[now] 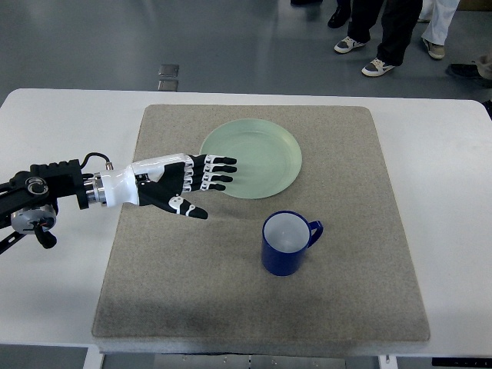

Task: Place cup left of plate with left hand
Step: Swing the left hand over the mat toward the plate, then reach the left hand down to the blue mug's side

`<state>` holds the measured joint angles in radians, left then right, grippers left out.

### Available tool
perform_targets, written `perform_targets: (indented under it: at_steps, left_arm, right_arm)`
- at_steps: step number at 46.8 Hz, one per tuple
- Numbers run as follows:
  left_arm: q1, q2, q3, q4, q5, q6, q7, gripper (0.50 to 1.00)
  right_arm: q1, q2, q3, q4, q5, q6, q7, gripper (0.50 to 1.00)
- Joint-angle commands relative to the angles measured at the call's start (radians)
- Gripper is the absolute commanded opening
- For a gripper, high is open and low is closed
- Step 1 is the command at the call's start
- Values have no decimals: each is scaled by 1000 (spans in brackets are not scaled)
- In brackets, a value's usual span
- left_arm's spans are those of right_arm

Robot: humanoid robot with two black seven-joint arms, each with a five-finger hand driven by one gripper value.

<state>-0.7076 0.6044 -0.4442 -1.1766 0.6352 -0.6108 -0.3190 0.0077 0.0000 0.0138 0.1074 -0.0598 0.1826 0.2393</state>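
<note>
**Blue cup stands below the plate**

Nearest the camera, the glossy dark-blue cup (286,243) stands upright on the grey mat (192,292), white inside, handle pointing right, unmarked. Left hand (181,187), fingers spread and empty, overlaps the pale green plate (265,154).

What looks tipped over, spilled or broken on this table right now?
Nothing stands out. The dark blue ceramic mug stands upright and looks empty on the grey felt mat, apart from the pale green round plate. The left hand hovers open, fingertips over the plate's left rim.
</note>
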Motion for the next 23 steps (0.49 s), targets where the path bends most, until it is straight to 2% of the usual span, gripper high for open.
perform_targets:
  at_steps: [1, 23]
  left_arm:
    - [-3, -17, -1, 0, 4, 0, 0, 996]
    - [-7, -130, -1, 0, 103, 0, -2, 996]
  right_arm:
    - [0, 0, 0, 0, 0, 0, 0, 932]
    - [0, 0, 0, 0, 0, 0, 0, 932]
